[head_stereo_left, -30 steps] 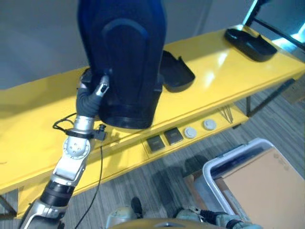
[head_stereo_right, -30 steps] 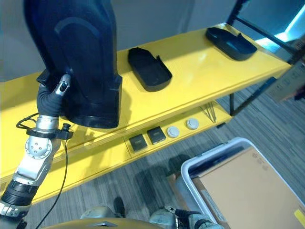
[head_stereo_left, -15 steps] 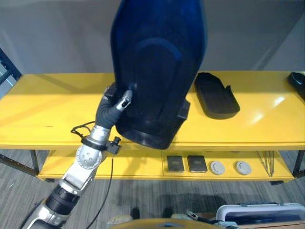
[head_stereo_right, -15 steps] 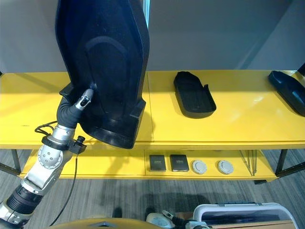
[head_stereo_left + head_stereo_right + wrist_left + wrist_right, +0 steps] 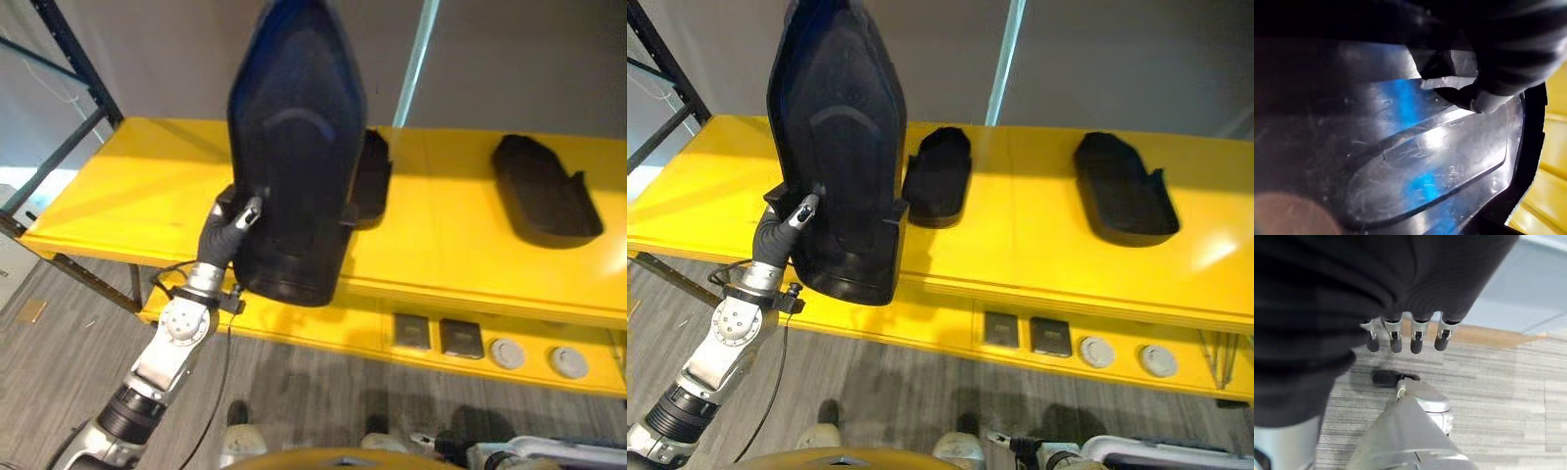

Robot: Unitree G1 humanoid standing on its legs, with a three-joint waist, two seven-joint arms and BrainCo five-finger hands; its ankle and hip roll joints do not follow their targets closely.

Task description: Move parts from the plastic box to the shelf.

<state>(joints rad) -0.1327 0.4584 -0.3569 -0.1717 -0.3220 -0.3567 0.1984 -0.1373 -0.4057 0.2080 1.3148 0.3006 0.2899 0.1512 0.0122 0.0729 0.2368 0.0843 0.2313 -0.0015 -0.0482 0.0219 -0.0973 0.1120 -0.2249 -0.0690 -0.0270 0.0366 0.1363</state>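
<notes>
You have the large dark moulded part [image 5: 838, 147] held upright over the front edge of the yellow shelf [image 5: 1019, 235], its lower end below the shelf lip; your left hand [image 5: 784, 227] grips its left edge low down, thumb [image 5: 1469, 95] laid on the near face and the fingers hidden behind, so the part sits pinched between them. Two smaller dark parts [image 5: 939, 176] [image 5: 1122, 201] lie flat on the shelf, well apart. Your right hand [image 5: 1405, 340] hangs over grey floor [image 5: 1508, 382], fingers open, holding nothing.
</notes>
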